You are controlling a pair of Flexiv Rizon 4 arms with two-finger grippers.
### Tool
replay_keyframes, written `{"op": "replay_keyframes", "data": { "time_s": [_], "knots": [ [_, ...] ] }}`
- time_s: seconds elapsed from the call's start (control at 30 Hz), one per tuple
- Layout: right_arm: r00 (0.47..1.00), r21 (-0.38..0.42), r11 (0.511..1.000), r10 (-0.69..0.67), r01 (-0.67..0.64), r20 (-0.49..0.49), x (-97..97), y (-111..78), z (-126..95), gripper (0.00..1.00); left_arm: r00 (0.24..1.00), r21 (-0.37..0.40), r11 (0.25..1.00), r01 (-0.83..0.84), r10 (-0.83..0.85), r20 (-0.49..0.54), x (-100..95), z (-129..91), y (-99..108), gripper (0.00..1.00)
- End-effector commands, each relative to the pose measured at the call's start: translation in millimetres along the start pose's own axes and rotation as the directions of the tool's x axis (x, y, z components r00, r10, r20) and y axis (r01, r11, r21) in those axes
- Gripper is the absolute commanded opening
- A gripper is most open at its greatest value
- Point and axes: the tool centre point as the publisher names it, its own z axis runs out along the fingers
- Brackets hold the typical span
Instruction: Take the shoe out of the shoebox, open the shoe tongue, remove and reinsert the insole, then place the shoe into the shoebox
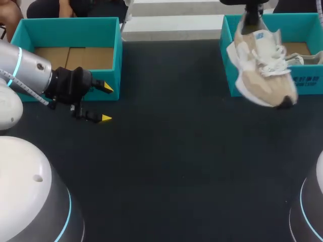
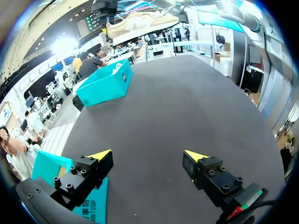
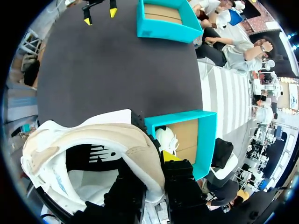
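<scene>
Rounded white arm housings (image 1: 30, 191) are filling the lower corners of the head view. Behind them the left arm is reaching in low from the left side, lying nearly level above the dark table (image 1: 176, 166). The left gripper (image 1: 107, 103) is pointing towards the middle of the table, just in front of the left shoebox (image 1: 70, 24). Its yellow-tipped fingers are standing wide apart and holding nothing; in its own wrist view only bare table is showing between them (image 2: 147, 155).

The right arm is coming down from the far right, and the right gripper (image 1: 251, 21) is clamping the heel collar of the shoe (image 1: 262, 65). In the right wrist view one yellow tip (image 3: 170, 156) is showing outside the collar, while the other finger is hidden inside the shoe (image 3: 93, 140).

That beige and white shoe is hanging in the air, toe tilted down, overlapping the front left corner of the right shoebox (image 1: 229, 60). A second shoe (image 1: 308, 59) is lying inside that box. The left shoebox is showing only its brown cardboard floor.
</scene>
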Motion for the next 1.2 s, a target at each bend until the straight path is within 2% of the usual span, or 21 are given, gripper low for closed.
{"op": "replay_keyframes", "data": {
  "time_s": [0.03,0.2,0.4,0.57,0.63,0.73,1.2],
  "knots": [
    [1.0,-0.021,1.0,-0.012,0.012,-0.026,-33.4,-33.0,19.5,0.0,1.0,-0.004,1.0,0.0,0.0,0.0,0.7,0.2,-0.4,1.0],
    [0.998,0.003,0.999,-0.05,0.05,-0.026,-68.5,-71.2,39.8,0.0,1.0,-0.004,1.0,0.0,0.0,0.0,0.7,0.2,-0.4,1.0],
    [0.996,0.085,0.992,-0.088,0.089,-0.019,-111.5,-109.5,68.8,0.0,1.0,-0.004,1.0,0.0,0.0,0.0,0.7,0.2,-0.4,1.0],
    [0.996,0.131,0.987,-0.094,0.095,-0.009,-136.9,-128.2,87.1,0.0,1.0,-0.004,1.0,0.0,0.0,0.0,0.7,0.2,-0.4,1.0],
    [0.996,0.125,0.988,-0.092,0.091,0.0,-145.0,-132.5,92.6,0.0,1.0,-0.004,1.0,0.0,0.0,0.0,0.7,0.2,-0.4,1.0],
    [0.999,0.14,0.989,-0.041,0.038,0.021,-146.7,-140.7,95.2,0.0,1.0,-0.004,1.0,0.0,0.0,0.0,0.7,0.2,-0.4,1.0],
    [0.999,0.14,0.989,-0.041,0.038,0.021,-146.7,-140.7,95.2,0.0,1.0,-0.004,1.0,0.0,0.0,0.0,0.7,0.2,-0.4,1.0]
  ]
}}
